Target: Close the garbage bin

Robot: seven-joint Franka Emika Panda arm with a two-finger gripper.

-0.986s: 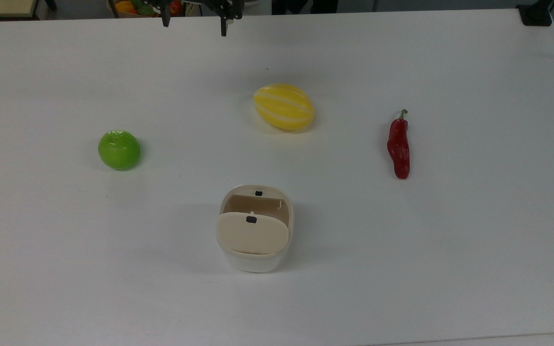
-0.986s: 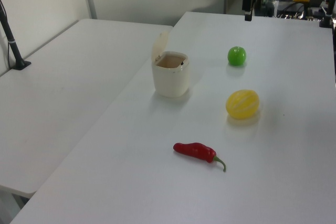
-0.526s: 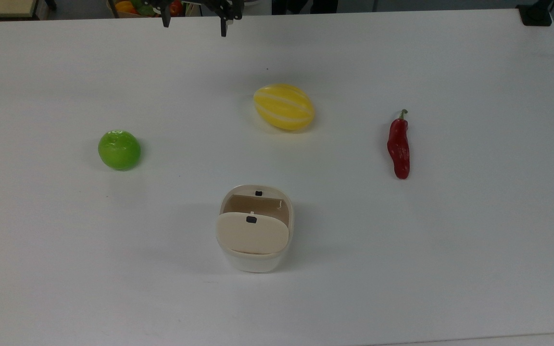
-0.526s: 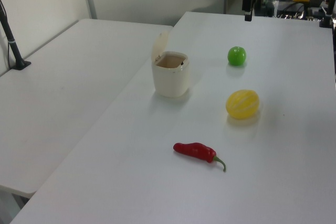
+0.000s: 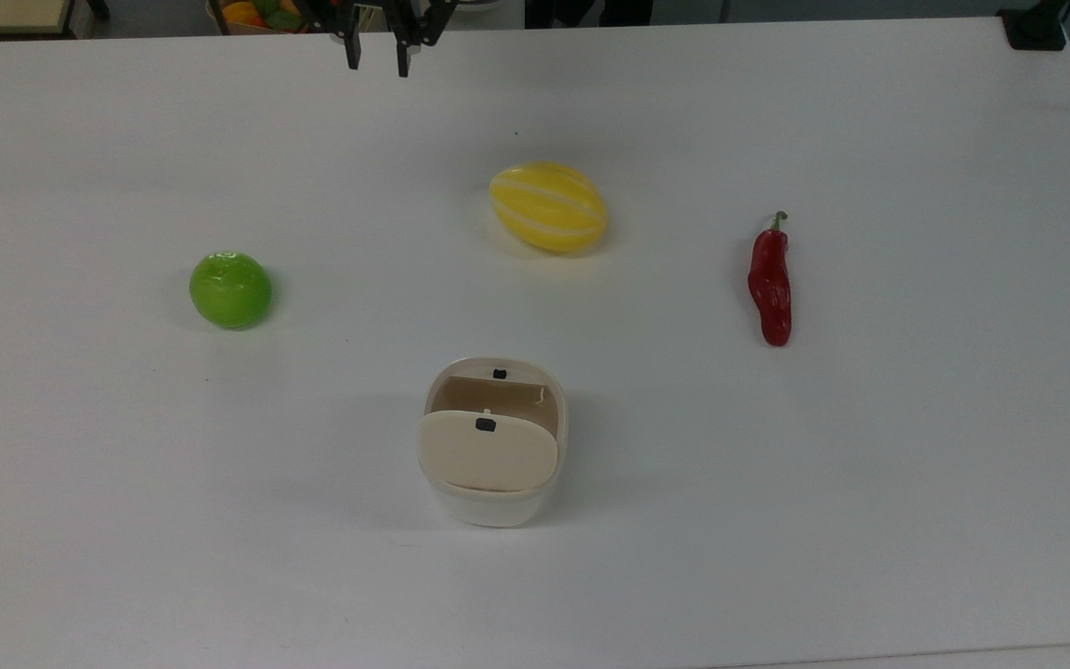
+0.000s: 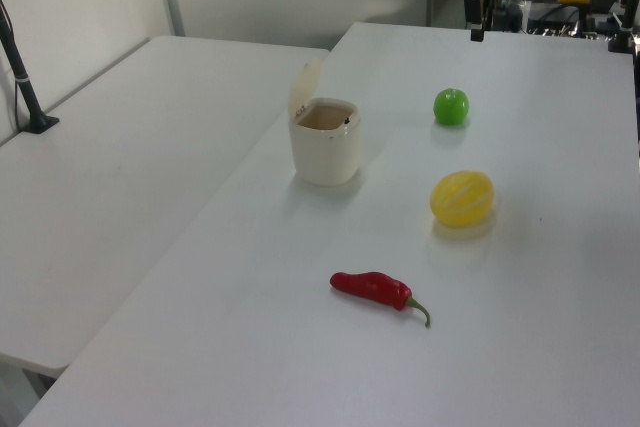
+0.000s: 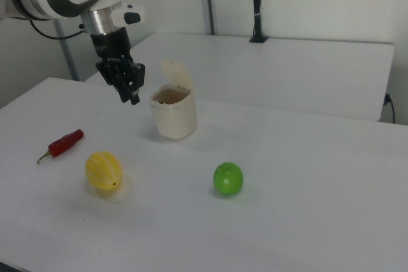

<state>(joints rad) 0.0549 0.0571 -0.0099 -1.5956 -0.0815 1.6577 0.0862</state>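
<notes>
Approach step: lid up, arm far off

The small cream-white plastic garbage bin sits mid-desk toward the top view's bottom edge; the black two-finger gripper, fingers narrowly apart, must reach its raised lid.

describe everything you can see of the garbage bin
The garbage bin is a small cream-white container with a rounded-square shape that looks like smooth plastic. It stands upright on the white table, apart from the fruit and pepper, with nothing touching it. Its beige flat lid is open, raised on its hinge at one edge, and carries a small black square mark; a second black mark sits on the opposite rim. The brownish inside looks empty from the top view.
</notes>
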